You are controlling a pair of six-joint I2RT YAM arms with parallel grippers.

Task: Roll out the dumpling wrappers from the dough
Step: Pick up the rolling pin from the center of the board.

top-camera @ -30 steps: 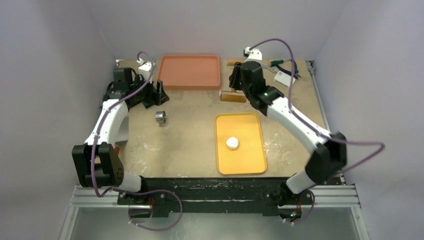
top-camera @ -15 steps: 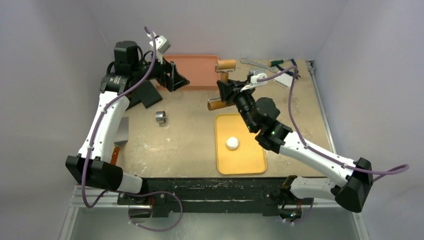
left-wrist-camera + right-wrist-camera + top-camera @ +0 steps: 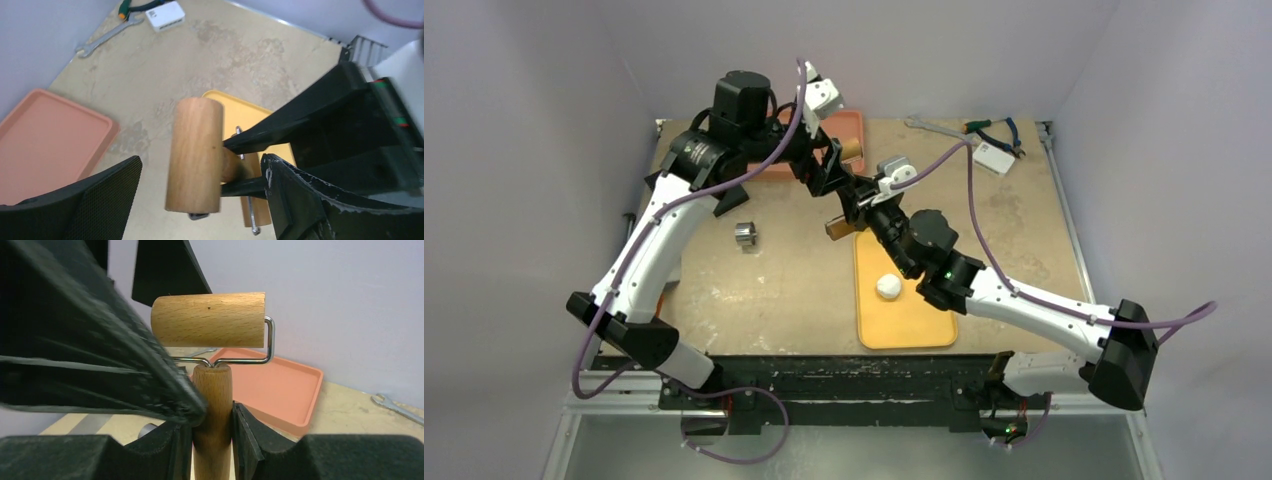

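R tool [image 3: 212, 426] is clamped on the handle [image 3: 212, 390] of the wooden roller [image 3: 207, 320], held in the air by the far end of the yellow tray [image 3: 924, 320]. L tool [image 3: 200, 160] is spread wide, one jaw each side of the roller's drum [image 3: 195, 155], not touching it. Task's thing: a small white dough round [image 3: 888, 287] sits mid-tray, below and apart from the roller. It looks thick, so rolling prob. not begun.

Step in hand, as I read it: a handover or second hold on the roller. To do it well:
- Centre L on the wood before closing, and squeeze square so the round drum doesn't squirt out.
- R shouldn't let go until L has it firm.
- Then bring the roller down level on the dough and press from centre outward.
- The tray may slide on the desk [image 3: 794, 290], so go light.

Around: both arms crowd one spot w/ cables looped close, which is the main collision risk. Pink tray [image 3: 40, 140] lies at the far edge, partly under L arm. Ring cutter [image 3: 744, 234] is well apart to the left. Wrench [image 3: 929, 125], pliers [image 3: 989, 128] and white box [image 3: 992, 157] are in the far right corner, out of the way.
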